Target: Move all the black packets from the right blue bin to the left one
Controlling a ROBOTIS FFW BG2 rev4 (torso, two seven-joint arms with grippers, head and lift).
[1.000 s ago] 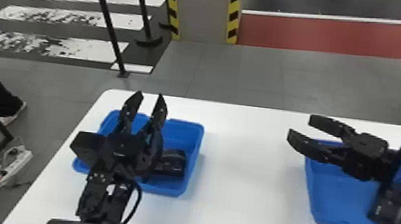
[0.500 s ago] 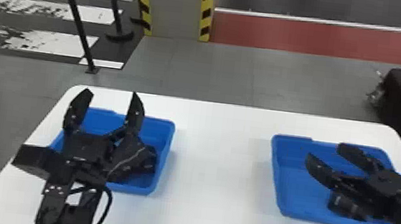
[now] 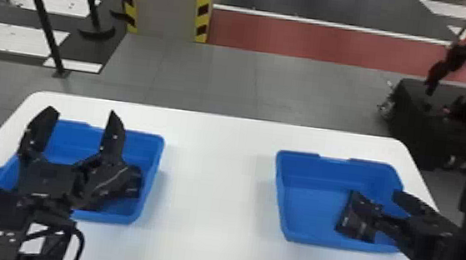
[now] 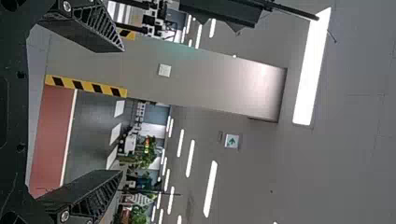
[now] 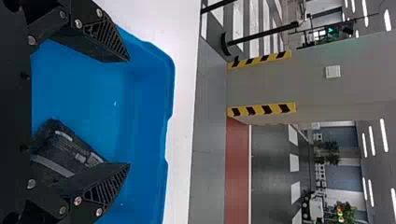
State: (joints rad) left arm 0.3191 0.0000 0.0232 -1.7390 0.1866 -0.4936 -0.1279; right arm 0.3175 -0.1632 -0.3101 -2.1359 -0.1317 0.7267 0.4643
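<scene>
In the head view my left gripper (image 3: 82, 112) stands open above the left blue bin (image 3: 152, 189), with black packets (image 3: 135, 181) in the bin beside it. The open fingers of my left gripper (image 4: 122, 111) show in the left wrist view, nothing between them. Above the right blue bin (image 3: 280, 212), my right gripper (image 3: 378, 195) is open, one finger overlapping a black packet (image 3: 359, 228) at the bin's right side. From the right wrist, my right gripper (image 5: 128, 112) is spread over the bin floor; a packet (image 5: 65, 144) lies partly behind its lower finger.
Between the bins stretches the white table (image 3: 217, 188). A black wheeled base (image 3: 421, 124) stands on the floor beyond its right corner. Behind the table are a pillar (image 3: 167, 2) with striped edges and black posts (image 3: 40, 9).
The head view has swung to the right. Relative to the right bin, my right gripper has shifted rightward and closer to the packet. My left gripper stays over the left bin, open.
</scene>
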